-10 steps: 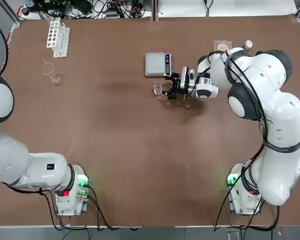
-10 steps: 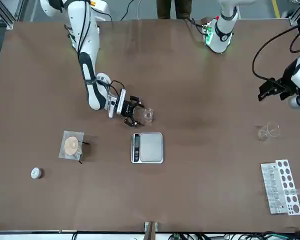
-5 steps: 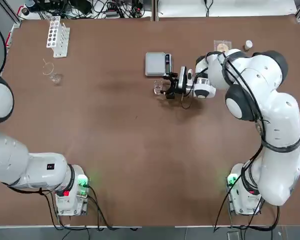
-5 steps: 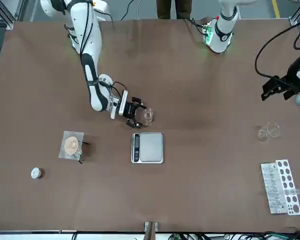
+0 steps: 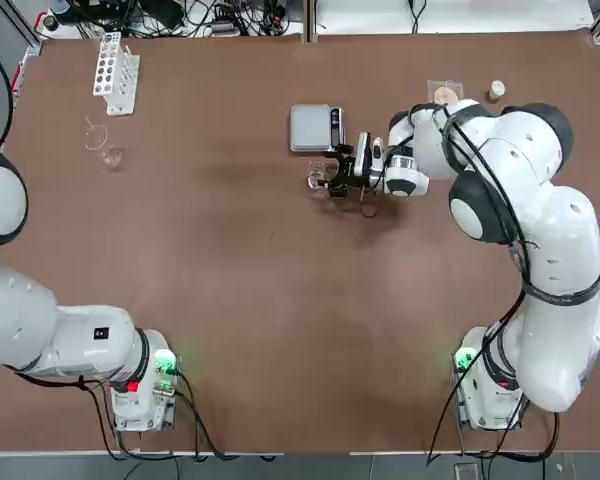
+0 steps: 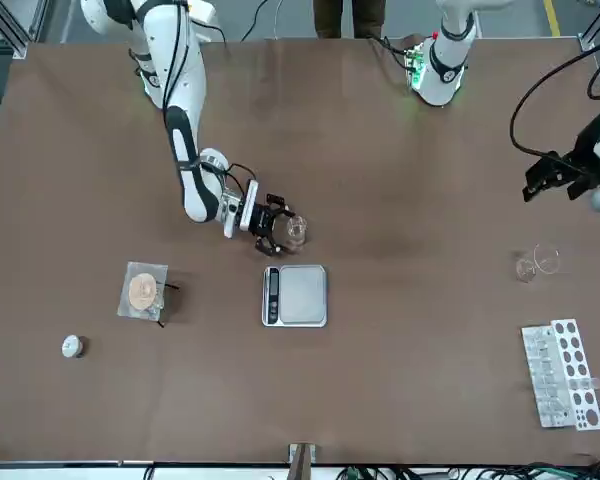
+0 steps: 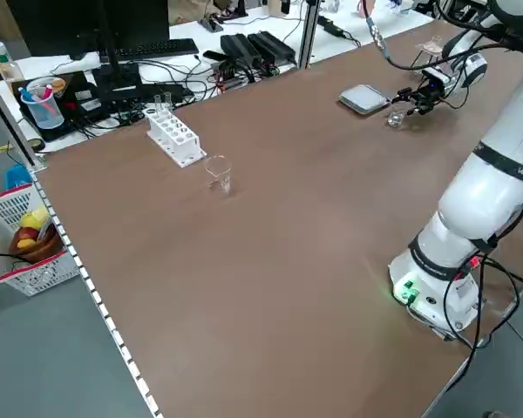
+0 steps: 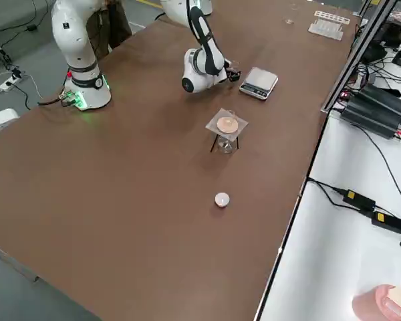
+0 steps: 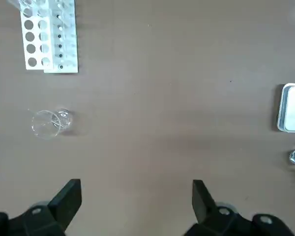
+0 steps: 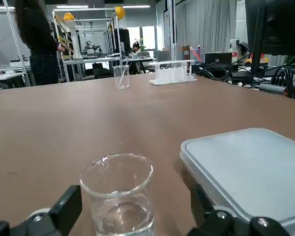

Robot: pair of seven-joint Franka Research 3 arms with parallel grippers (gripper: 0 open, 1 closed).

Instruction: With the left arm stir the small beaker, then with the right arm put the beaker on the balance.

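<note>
Around the mouth of the small beaker's near side, right gripper [image 10: 136,191]: spread, gripping nothing.
Small beaker [image 10: 122,201]: upright on table [image 5: 230,250], just ahead of right gripper's opening, clear liquid inside.
Balance [image 5: 310,129]: just beside right gripper, nothing on pan.
Left gripper [image 9: 136,191]: spread, holding nothing, raised above table, well apart from right gripper.
Larger beaker [image 10: 121,77]: well apart from right gripper, thin rod leaning inside.

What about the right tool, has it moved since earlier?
Yes, slightly: the right tool shifted toward the robot's left, judged against the digital scale.
</note>
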